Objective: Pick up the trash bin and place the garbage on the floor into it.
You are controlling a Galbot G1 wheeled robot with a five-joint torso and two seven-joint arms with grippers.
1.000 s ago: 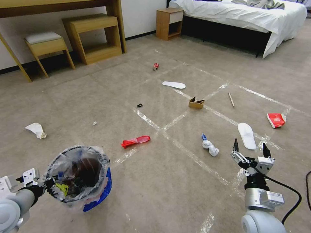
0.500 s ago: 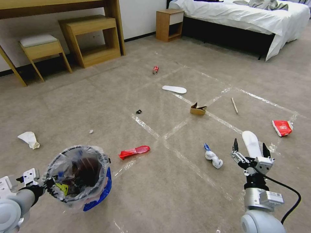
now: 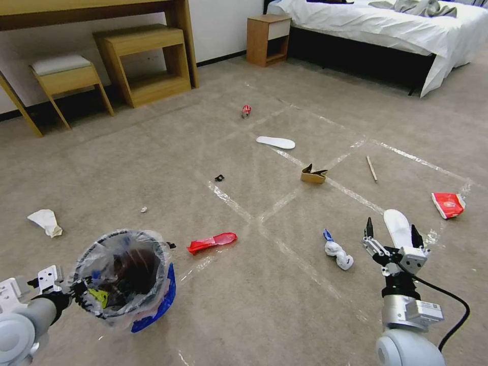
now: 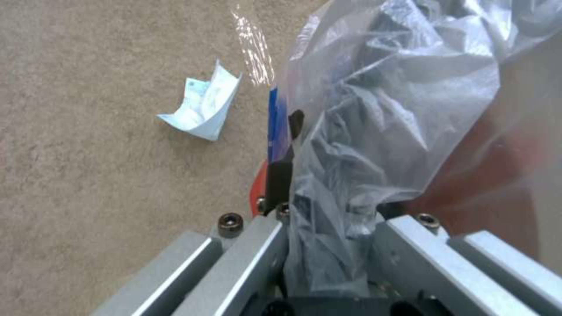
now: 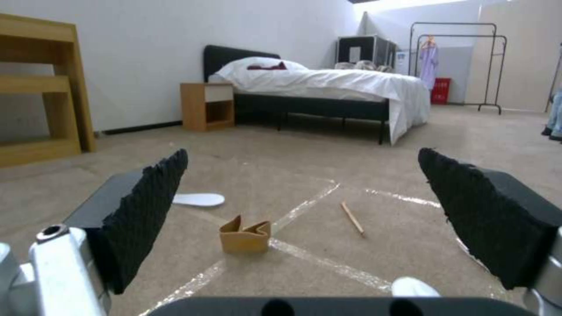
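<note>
My left gripper (image 3: 76,295) is shut on the rim of the trash bin (image 3: 122,277) and holds it low at the near left; its bag (image 4: 380,131) is pinched between the fingers. My right gripper (image 3: 391,226) hangs open at the near right, just in front of a white insole (image 3: 398,229). Garbage lies across the floor (image 3: 284,305): a red wrapper (image 3: 211,242), a white-and-blue crumpled wad (image 3: 338,252), a cardboard piece (image 3: 313,174), a wooden stick (image 3: 372,168), another red wrapper (image 3: 447,204), a far insole (image 3: 275,142), a crushed red can (image 3: 246,111) and crumpled white paper (image 3: 46,222).
A wooden desk with a stool (image 3: 66,76) and a low shelf (image 3: 150,61) lines the far left wall. A nightstand (image 3: 268,38) and a bed (image 3: 386,30) stand at the back right. A pale blue paper scrap (image 4: 202,107) lies beside the bin.
The whole head view has shifted, so the camera moved forward; the near insole now lies right by the open right gripper. Both arms keep their pose and the bin stays held.
</note>
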